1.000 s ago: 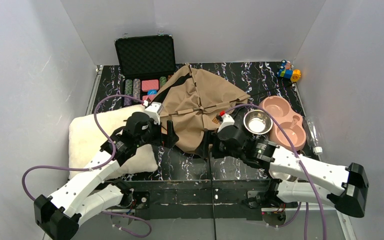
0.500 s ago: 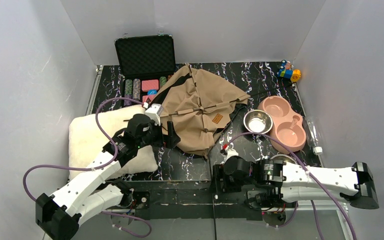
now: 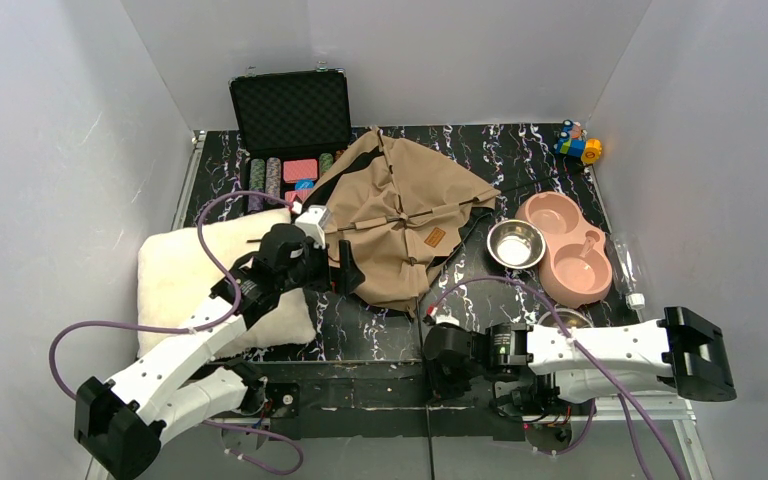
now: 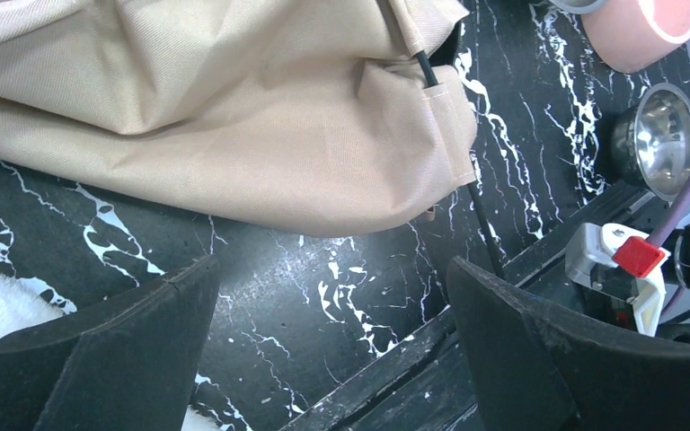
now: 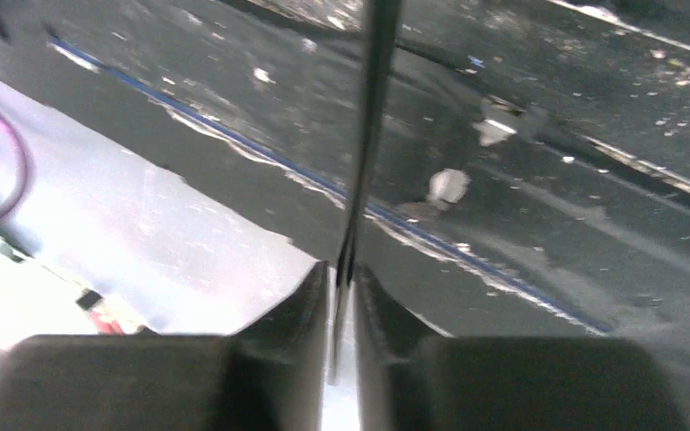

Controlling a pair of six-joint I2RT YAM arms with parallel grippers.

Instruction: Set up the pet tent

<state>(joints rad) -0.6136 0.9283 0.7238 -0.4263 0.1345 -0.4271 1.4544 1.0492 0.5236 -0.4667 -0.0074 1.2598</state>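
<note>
The tan pet tent lies collapsed flat at the middle of the black marbled table, brown label patch up. One of its thin black poles runs from its near edge towards the table's front rail. My right gripper sits low at that front rail. In the right wrist view its jaws are pressed onto this pole. My left gripper hovers wide open just left of the tent's near corner. In the left wrist view it holds nothing, with tent fabric ahead of it.
A fluffy cream cushion lies under the left arm. An open black case with poker chips stands at the back left. A steel bowl and a pink double bowl are to the right, a small toy at the back right.
My right arm has drawn back from the tent's near edge to the table's front rail, and its jaws have closed round the black pole. The left arm has barely moved.
</note>
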